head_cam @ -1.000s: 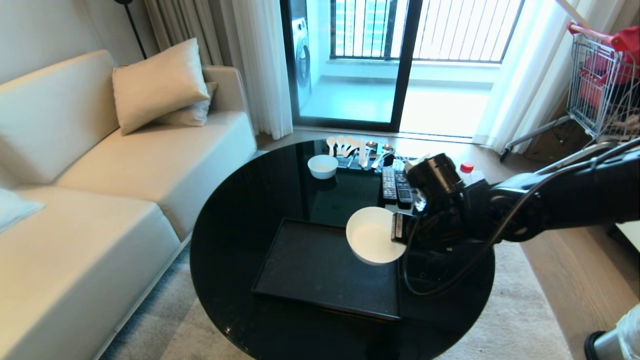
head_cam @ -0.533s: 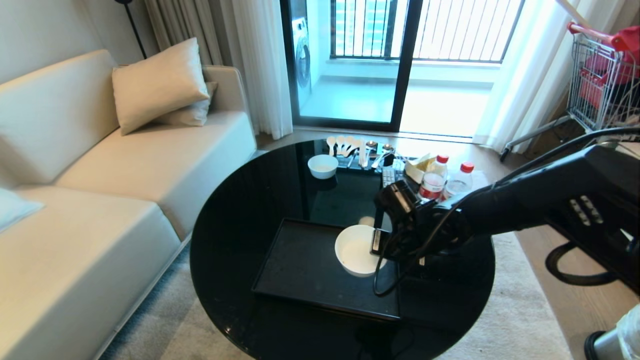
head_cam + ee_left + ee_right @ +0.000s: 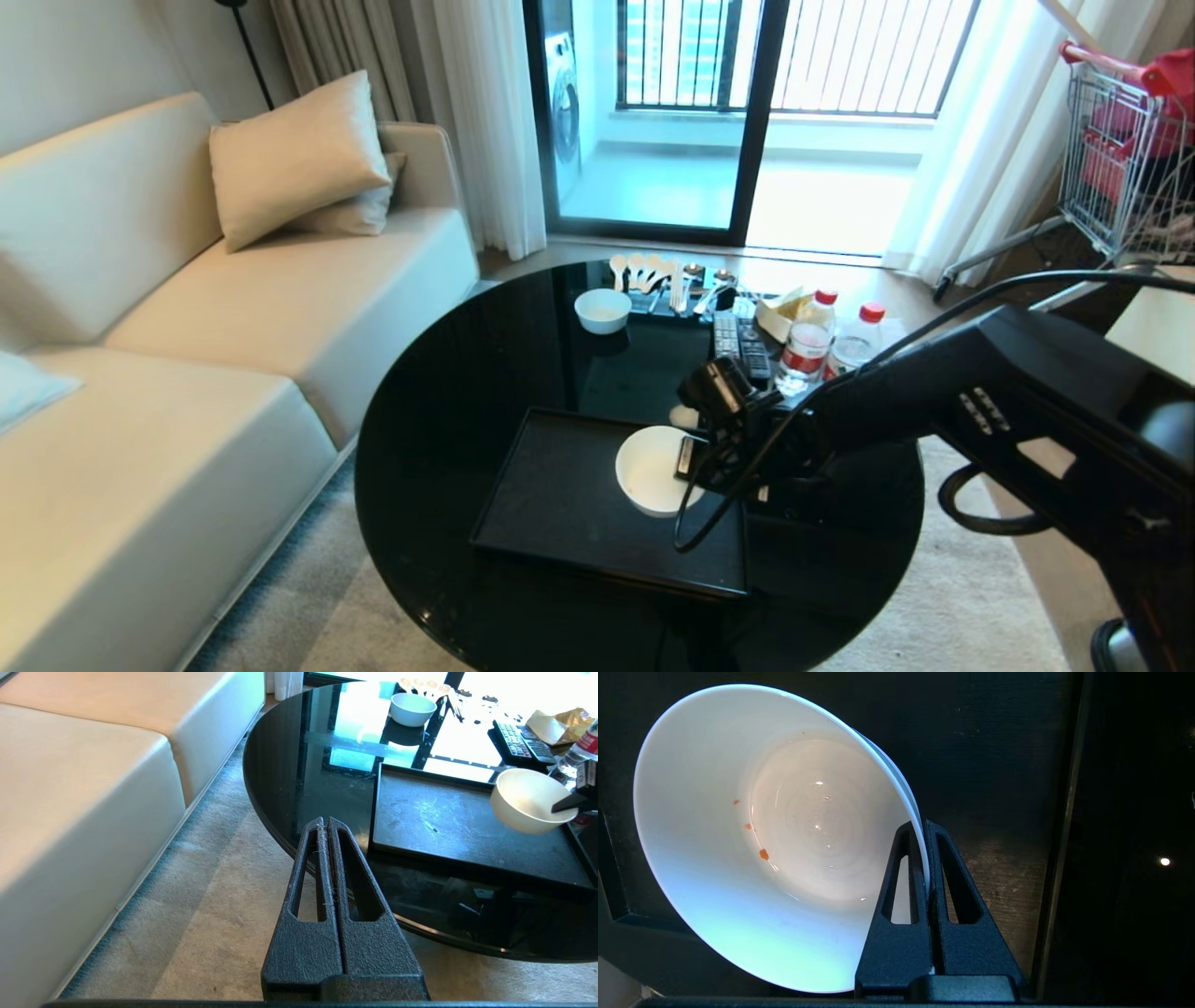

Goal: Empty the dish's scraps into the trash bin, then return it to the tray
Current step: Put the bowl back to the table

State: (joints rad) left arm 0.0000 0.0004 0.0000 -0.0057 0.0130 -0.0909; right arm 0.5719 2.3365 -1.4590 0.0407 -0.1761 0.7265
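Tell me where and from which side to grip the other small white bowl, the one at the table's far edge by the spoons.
Grip the small white round bowl by its thin upright rim, one finger inside, coming from above on its near side, probably: the white spoons crowd its far side, and it stands upright and open.

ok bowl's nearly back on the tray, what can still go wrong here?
1. The right gripper pinches only the thin rim of the dish, which hangs tilted; it could slip or swing before touchdown.
2. In the left wrist view the dish sits near the tray's right edge; released there it may land on the raised rim and tip.
3. Water bottles stand close behind the arm and could be knocked on retreat.
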